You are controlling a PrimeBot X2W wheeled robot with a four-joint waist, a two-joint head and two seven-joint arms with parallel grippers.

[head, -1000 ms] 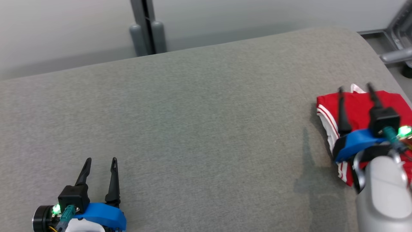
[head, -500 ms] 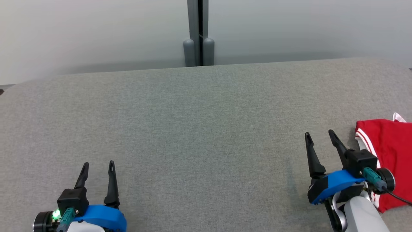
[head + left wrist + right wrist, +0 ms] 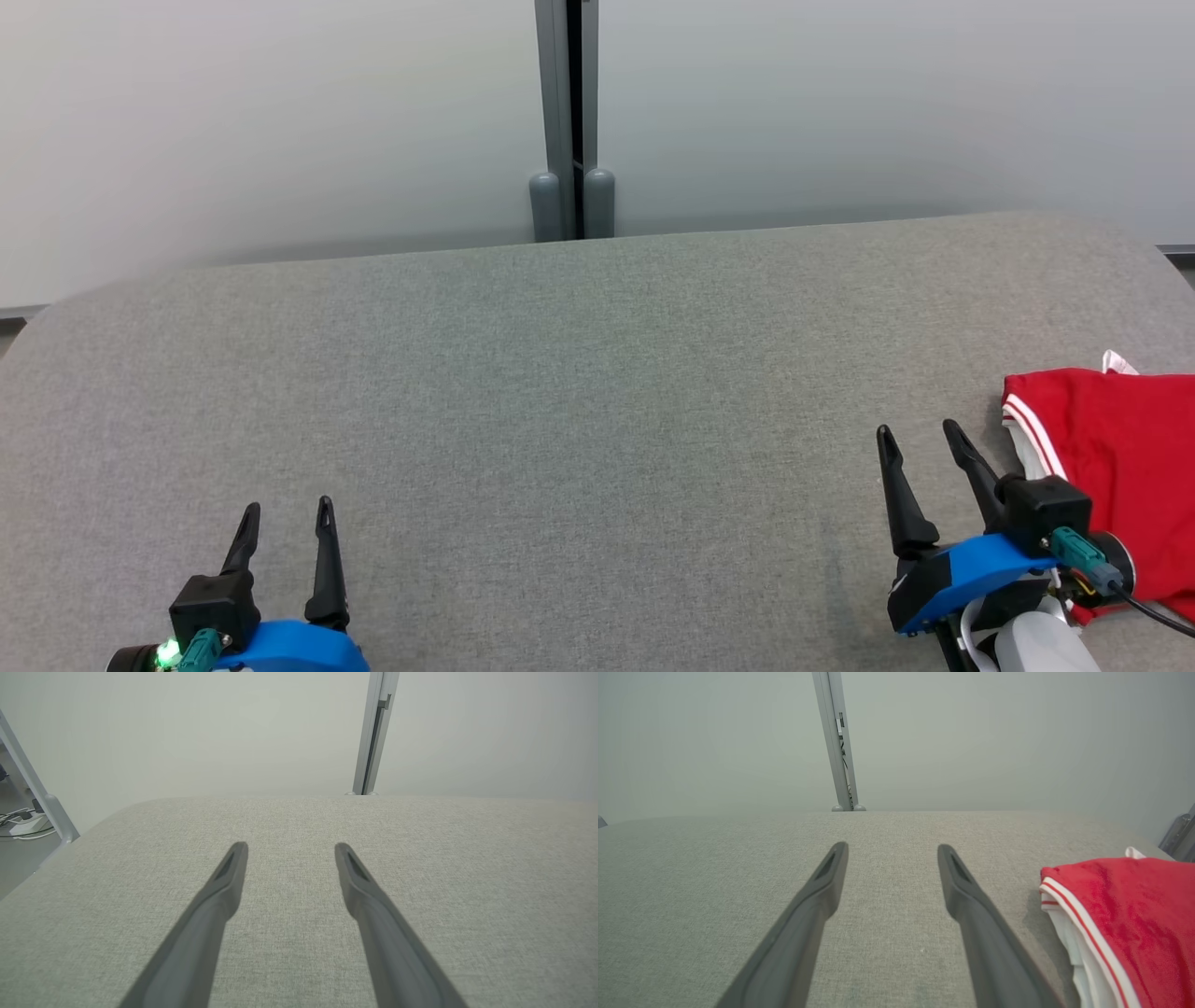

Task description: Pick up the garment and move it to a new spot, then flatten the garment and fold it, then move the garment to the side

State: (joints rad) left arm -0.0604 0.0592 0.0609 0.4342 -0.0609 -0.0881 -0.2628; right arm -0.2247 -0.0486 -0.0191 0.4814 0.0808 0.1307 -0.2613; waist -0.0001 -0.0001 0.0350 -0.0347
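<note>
The garment (image 3: 1116, 457) is red with white stripes, folded into a compact stack at the right edge of the grey padded table (image 3: 579, 392); the right wrist view has the garment (image 3: 1134, 914) at its right side. My right gripper (image 3: 918, 446) hovers open just left of the garment, apart from it, with nothing between its fingers (image 3: 822, 886). My left gripper (image 3: 288, 513) rests open at the lower left over bare cloth surface, its fingers (image 3: 229, 877) empty.
A grey post (image 3: 569, 121) stands behind the table against a pale wall. The table's rounded left end (image 3: 93, 826) drops to a floor with cables and a metal leg (image 3: 37, 793). A metal frame (image 3: 1178, 835) sits beyond the right end.
The head camera has swung, shifting the whole picture. My right gripper has drawn back off the top of the garment to its left side; the garment stays put. The left gripper has risen a little and shifted sideways.
</note>
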